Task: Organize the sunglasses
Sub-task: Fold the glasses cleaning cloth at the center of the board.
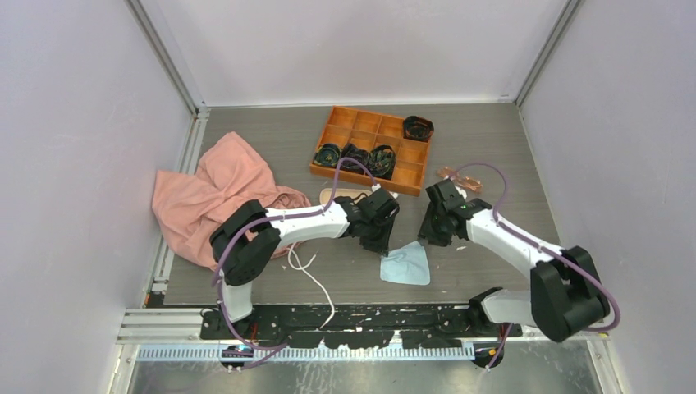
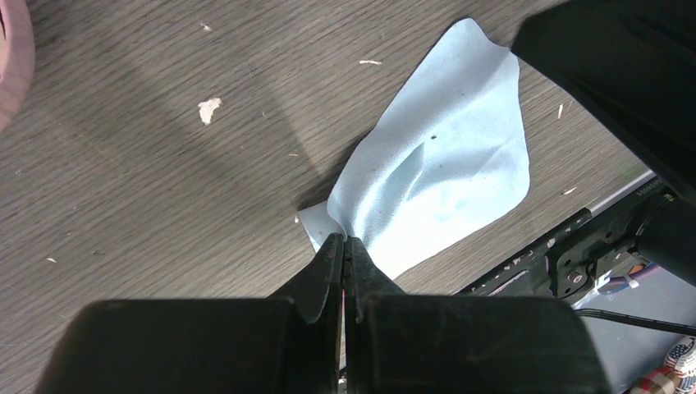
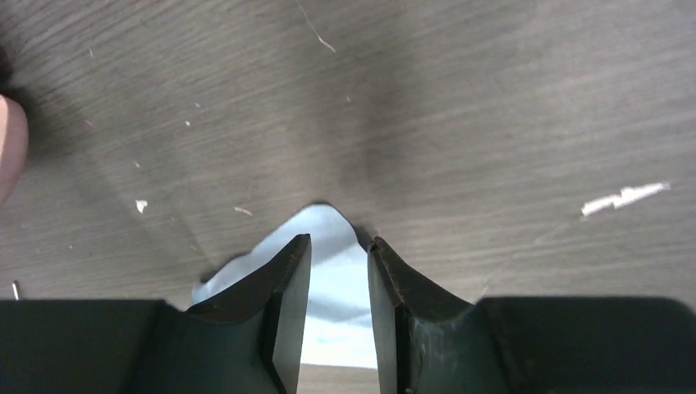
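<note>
Sunglasses (image 1: 462, 174) seen on table (image 1: 492, 131), just right of orange tray (image 1: 361, 125), apart from both grippers. Left gripper (image 2: 345, 246) clamped on blue cloth (image 2: 447, 164) corner. Right gripper (image 3: 338, 246) fingers narrowly parted over cloth, nothing held. Sunglasses judged light, thin-framed, fragile, with slippery lenses. Best taken at bridge.

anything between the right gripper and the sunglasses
Nothing visible does. The sunglasses lie beside the orange tray, just beyond the right gripper, which hangs open over the blue cloth.
</note>
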Controlling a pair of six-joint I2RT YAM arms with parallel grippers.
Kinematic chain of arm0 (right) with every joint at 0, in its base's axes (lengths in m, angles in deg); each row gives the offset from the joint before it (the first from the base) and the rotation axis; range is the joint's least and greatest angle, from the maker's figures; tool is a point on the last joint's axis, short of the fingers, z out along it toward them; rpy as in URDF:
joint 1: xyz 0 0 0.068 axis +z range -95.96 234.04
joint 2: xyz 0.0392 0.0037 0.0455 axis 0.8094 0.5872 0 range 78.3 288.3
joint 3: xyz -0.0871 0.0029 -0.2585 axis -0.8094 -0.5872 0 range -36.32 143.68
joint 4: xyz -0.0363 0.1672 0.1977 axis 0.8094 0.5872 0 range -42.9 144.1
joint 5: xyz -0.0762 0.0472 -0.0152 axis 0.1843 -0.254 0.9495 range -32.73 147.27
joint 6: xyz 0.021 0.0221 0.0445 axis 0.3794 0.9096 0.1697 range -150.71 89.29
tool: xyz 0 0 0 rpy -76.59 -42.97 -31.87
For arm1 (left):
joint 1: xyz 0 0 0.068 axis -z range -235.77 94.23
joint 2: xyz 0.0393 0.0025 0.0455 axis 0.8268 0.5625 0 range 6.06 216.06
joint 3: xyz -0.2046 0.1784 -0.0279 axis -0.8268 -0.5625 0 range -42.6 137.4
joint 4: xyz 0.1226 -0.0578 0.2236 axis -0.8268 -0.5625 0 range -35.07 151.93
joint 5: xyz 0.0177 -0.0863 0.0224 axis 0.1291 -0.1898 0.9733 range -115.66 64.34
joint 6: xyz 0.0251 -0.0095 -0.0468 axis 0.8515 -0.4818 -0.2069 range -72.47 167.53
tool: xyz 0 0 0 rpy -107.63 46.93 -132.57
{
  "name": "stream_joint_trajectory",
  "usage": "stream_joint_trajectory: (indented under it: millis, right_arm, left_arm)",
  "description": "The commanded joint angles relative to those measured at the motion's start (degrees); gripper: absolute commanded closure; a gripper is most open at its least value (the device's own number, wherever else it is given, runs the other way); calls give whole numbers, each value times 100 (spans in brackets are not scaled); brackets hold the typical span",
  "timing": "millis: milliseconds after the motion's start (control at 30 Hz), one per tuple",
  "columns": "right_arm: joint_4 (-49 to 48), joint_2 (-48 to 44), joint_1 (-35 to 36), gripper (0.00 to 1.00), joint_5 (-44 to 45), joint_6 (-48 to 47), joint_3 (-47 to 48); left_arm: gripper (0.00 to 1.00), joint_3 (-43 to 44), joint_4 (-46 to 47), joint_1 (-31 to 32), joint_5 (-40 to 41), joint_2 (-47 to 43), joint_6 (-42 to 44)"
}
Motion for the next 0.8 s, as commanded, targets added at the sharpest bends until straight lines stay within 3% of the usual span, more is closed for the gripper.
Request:
stream_joint_trajectory:
  millis: [0, 300, 767]
  right_arm:
    - [-487, 493, 28, 62, 194, -253, 309]
    - [-736, 909, 118, 65, -253, -457, 193]
    - [-754, 1405, 502, 75, 211, -468, 271]
  left_arm:
    - [99, 218, 40, -19, 36, -7, -75]
    - [100, 213, 105, -34, -20, 8, -98]
    - [99, 160, 164, -35, -112, -10, -129]
